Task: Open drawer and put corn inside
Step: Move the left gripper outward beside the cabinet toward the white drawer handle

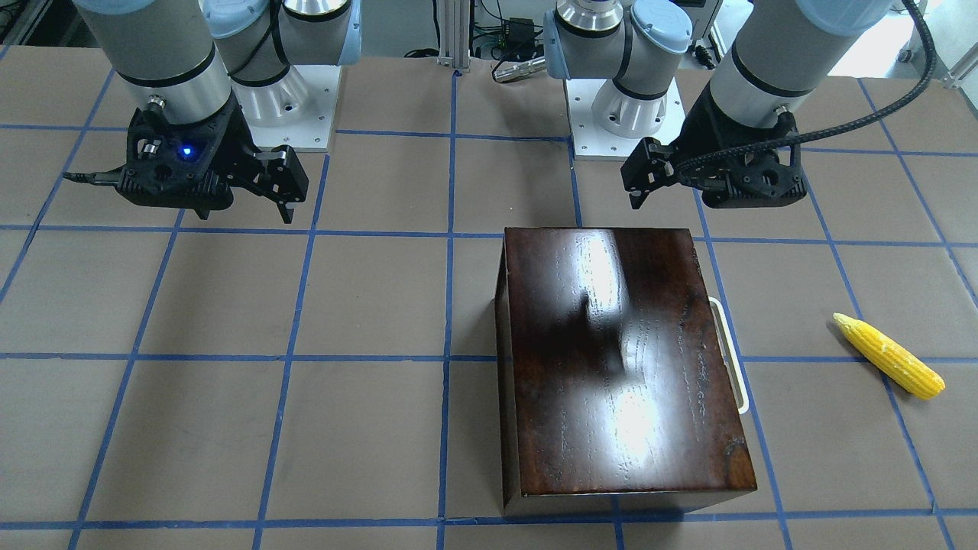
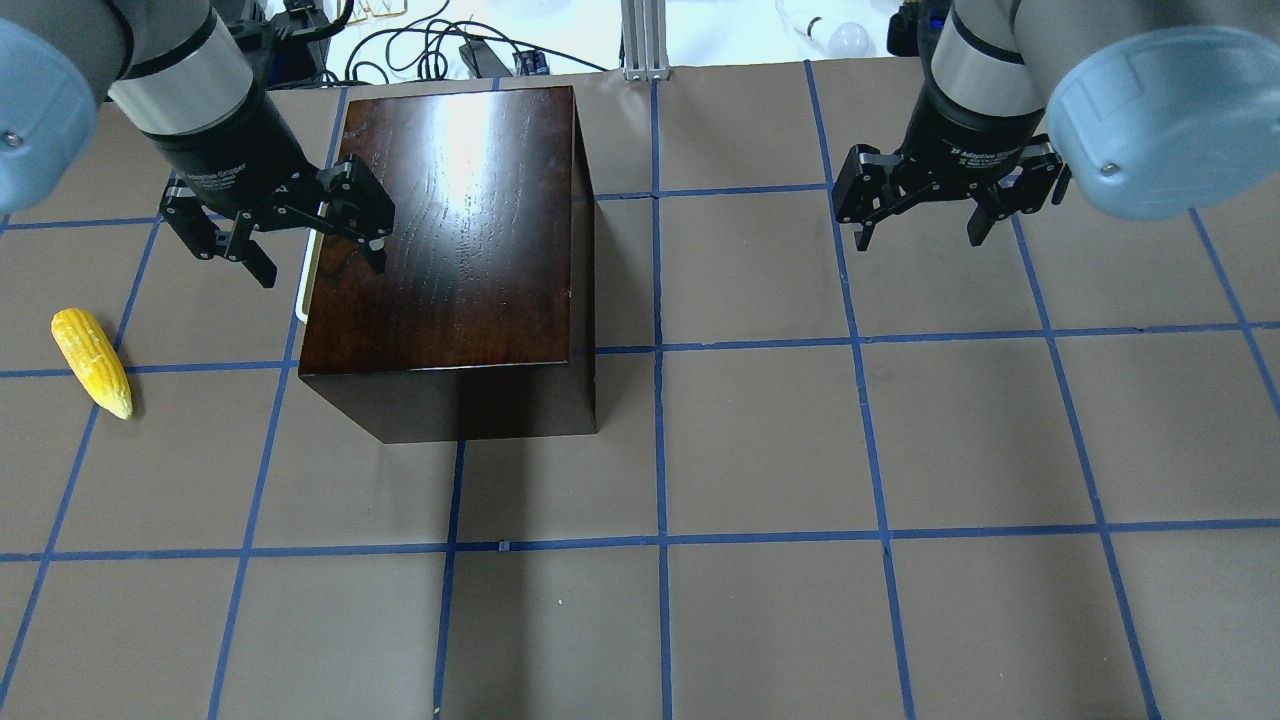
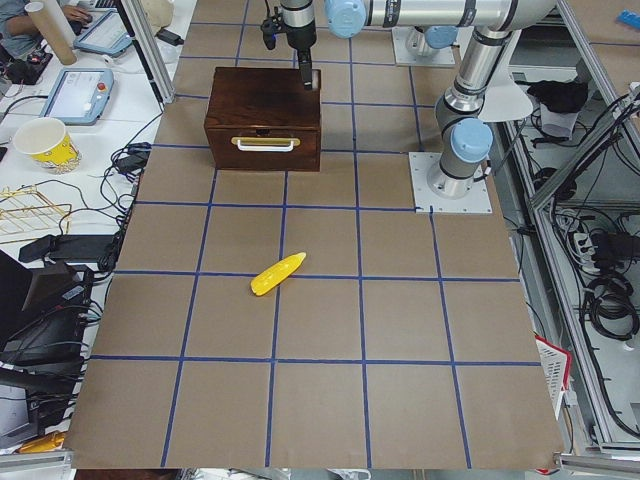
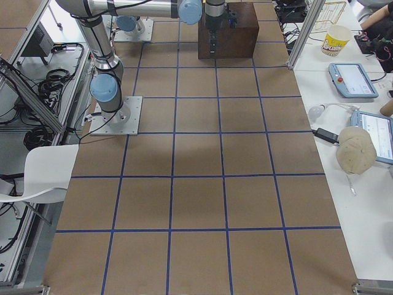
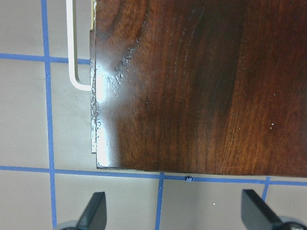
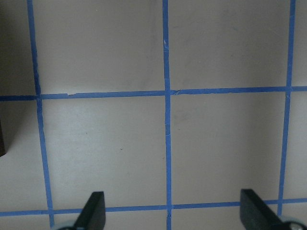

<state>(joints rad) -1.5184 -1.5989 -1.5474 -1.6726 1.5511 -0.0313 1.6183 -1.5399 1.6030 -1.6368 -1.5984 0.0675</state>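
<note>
The glossy dark-brown box (image 2: 450,230) stands on the table with its drawer shut. The drawer's white loop handle (image 2: 303,285) faces the robot's left; it also shows in the front-facing view (image 1: 730,355) and the left wrist view (image 5: 74,57). The yellow corn (image 2: 92,362) lies on the table to the left of the box, apart from it, and shows in the front-facing view (image 1: 890,357) too. My left gripper (image 2: 320,262) is open and empty, hovering above the box's handle-side edge. My right gripper (image 2: 918,240) is open and empty over bare table, far right of the box.
The brown table (image 2: 760,450) carries a grid of blue tape lines. The two arm bases (image 1: 611,114) stand at the robot's edge of the table. Cables and gear lie beyond the far edge. Side benches hold tablets and a paper cup (image 3: 45,145).
</note>
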